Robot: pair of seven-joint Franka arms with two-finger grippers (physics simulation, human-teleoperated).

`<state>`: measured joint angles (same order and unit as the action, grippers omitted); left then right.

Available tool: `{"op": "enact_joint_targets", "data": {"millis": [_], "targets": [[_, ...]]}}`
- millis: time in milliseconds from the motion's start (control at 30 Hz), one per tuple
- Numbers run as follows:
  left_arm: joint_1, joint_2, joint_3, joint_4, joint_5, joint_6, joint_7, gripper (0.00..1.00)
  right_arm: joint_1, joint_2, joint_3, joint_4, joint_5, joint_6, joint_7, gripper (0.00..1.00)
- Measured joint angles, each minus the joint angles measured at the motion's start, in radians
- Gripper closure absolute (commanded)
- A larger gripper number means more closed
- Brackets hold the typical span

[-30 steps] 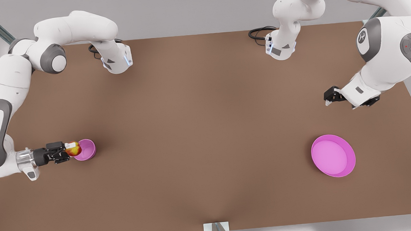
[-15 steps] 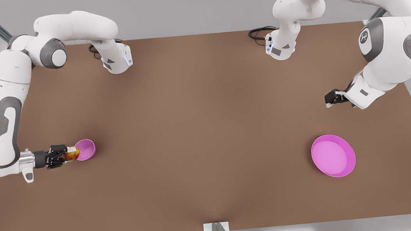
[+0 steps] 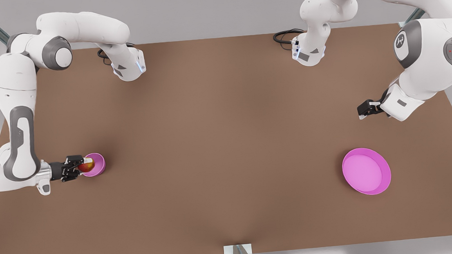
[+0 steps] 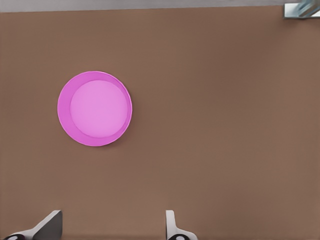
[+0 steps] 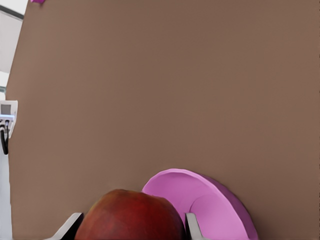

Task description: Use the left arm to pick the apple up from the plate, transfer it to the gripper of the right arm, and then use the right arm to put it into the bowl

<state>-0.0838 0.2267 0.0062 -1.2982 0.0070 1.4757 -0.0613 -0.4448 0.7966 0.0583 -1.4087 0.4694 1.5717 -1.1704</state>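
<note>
Red with yellow patches, the apple (image 3: pixel 86 165) sits clamped between the fingers of my right gripper (image 3: pixel 80 167), which reaches in level from the front view's left; the fruit hangs at the near rim of the bowl (image 3: pixel 96 164), partly over its opening, though whether it touches the rim I cannot tell; in the right wrist view the apple (image 5: pixel 131 216) bulges between both fingertips with the bowl (image 5: pixel 210 207) just beyond. My left gripper (image 3: pixel 363 110) waits over bare table (image 3: pixel 227 142) at the front view's right, fingers spread and holding nothing; the plate (image 3: pixel 366 171) lies well apart from the bowl; the left wrist view looks down on that plate (image 4: pixel 94 108).
</note>
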Motion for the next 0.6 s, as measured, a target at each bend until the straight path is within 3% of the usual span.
{"op": "enact_joint_targets", "data": {"millis": [133,167,200,400,600], "targets": [[-0.002,0.000,-0.001,0.000,0.000,0.000,-0.010,0.00,-0.006,0.003,0.000,-0.008,-0.003,0.020,-0.014,0.29],[-0.002,0.000,-0.001,0.000,0.000,0.000,-0.013,0.00,-0.007,0.003,0.000,-0.008,-0.005,0.024,-0.017,0.15],[-0.002,0.000,-0.001,0.000,0.000,0.000,-0.015,0.00,-0.008,0.004,0.000,-0.009,-0.007,0.027,-0.020,0.10],[-0.003,-0.001,-0.002,0.000,-0.001,-0.001,-0.027,0.00,-0.001,-0.018,0.002,0.024,-0.018,0.036,-0.033,0.09],[-0.001,-0.004,-0.003,0.000,-0.002,-0.001,-0.035,0.00,0.224,-0.376,0.060,0.133,-0.257,0.021,0.043,0.08]]}}
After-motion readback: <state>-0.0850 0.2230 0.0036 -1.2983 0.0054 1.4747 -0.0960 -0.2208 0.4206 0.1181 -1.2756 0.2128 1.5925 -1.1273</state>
